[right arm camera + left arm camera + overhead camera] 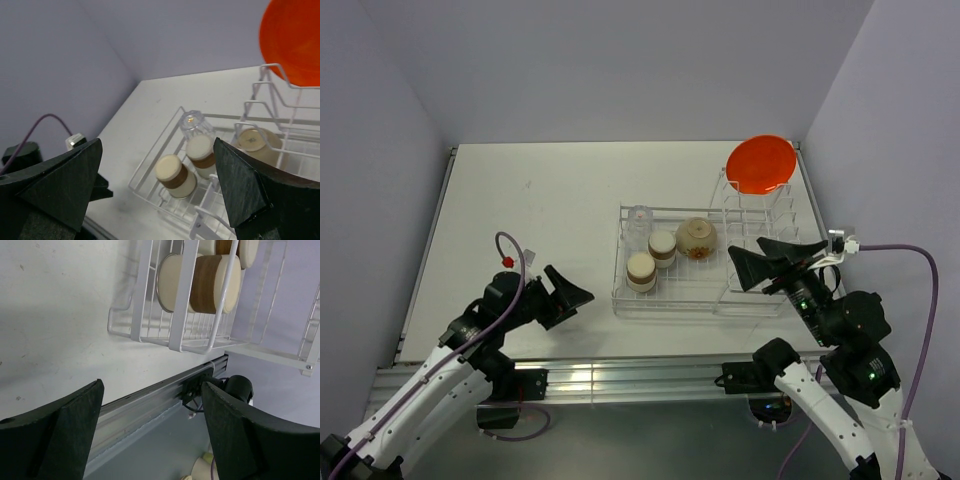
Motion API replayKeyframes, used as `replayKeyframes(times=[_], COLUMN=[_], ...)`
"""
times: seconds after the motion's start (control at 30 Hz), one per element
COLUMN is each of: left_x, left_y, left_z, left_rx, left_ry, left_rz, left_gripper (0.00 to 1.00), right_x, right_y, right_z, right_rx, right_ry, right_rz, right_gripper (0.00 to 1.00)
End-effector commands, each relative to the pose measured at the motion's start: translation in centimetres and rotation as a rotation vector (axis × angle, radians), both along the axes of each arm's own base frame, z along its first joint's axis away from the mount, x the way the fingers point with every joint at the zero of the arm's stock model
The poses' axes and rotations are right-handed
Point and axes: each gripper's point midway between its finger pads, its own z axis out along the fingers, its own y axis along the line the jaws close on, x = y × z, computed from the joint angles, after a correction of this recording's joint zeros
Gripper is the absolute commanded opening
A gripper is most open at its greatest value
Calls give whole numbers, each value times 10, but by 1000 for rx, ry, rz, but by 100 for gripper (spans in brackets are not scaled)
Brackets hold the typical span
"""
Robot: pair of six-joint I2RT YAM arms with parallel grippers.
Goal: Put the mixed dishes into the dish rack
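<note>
In the dish rack point(617, 296), lying right of the left gripper point(572, 283) and close below the nearer right gripper point(748, 252), both empty with jaws apart, two cups point(641, 270), glass point(639, 216) and bowl point(696, 237) sit in the basket and the plate point(760, 165) stands in the far slots.

White wire dish rack point(665, 309). Orange-red plate point(761, 164) stands on edge in the tall slots, far right. The flat basket holds the near brown cup point(641, 270) and far brown cup point(662, 247), both standing and just beside each other. Clear glass point(639, 217) behind them, beige bowl point(696, 237) to their right.
</note>
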Motion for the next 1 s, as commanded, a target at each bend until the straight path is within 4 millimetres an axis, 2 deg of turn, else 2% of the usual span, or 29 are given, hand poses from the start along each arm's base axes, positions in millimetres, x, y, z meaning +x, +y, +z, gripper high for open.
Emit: replayKeyframes(times=[0.0,0.03,0.1,0.13,0.17,0.2,0.23,0.3,0.33,0.47,0.5,0.53,0.57,0.6,0.63,0.67,0.7,0.73,0.77,0.8,0.83,0.87,0.9,0.93,0.97], left_x=[0,-1,-4,-5,-8,-9,-11,-14,-15,-17,-17,-21,-18,-17,-20,-17,-14,-22,-19,-16,-26,-25,-22,-28,-26], left_y=[-7,-6,-7,-8,-10,-12,-14,-20,-22,-31,-35,-41,-48,-54,-64,-78,-90,-104,-120,-135,-149,-162,-176,-187,-201], left_z=[22,26,34,36,43,49,54,69,73,87,97,100,94,105,105,93,109,101,78,95,87,62,72,66,53], left_rx=[-35,-40,-58,-64,-84,-99,-116,-160,-169,-192,-208,-210,-182,-177,-149,-96,-82,-21,79,96,142,225,227,242,268], left_ry=[-78,-88,-106,-110,-125,-137,-145,-175,-182,-217,-253,-258,-242,-266,-267,-227,-267,-258,-216,-244,-240,-203,-232,-232,-222], left_rz=[-49,-51,-65,-70,-91,-102,-114,-154,-166,-217,-239,-271,-292,-307,-325,-346,-364,-392,-412,-411,-452,-470,-475,-500,-512], left_gripper=[84,77,71,62,58,49,34,17,2,0,0,0,0,0,0,0,0,0,0,0,0,0,0,0,0], right_x=[-17,-21,-29,-31,-34,-37,-37,-37,-37,-37,-36,-35,-35,-34,-34,-34,-34,-34,-33,-33,-33,-34,-36,-38,-40], right_y=[18,20,24,25,25,26,26,24,24,28,29,30,30,31,33,35,36,36,35,35,35,34,33,32,31], right_z=[34,38,48,51,56,57,59,63,62,60,60,59,58,59,59,58,59,61,62,63,64,67,68,71,74], right_rx=[59,70,100,108,115,120,124,128,131,132,135,135,136,142,144,144,150,151,150,150,151,155,154,158,162], right_ry=[-82,-92,-112,-116,-127,-129,-130,-135,-133,-125,-122,-120,-118,-120,-116,-113,-113,-112,-113,-111,-111,-118,-120,-124,-133], right_rz=[134,153,196,208,217,230,230,222,223,238,242,244,245,250,255,265,271,271,266,263,262,262,265,266,268], right_gripper=[100,100,100,100,100,100,100,100,100,100,100,100,100,100,100,100,100,100,100,100,100,100,100,100,100])
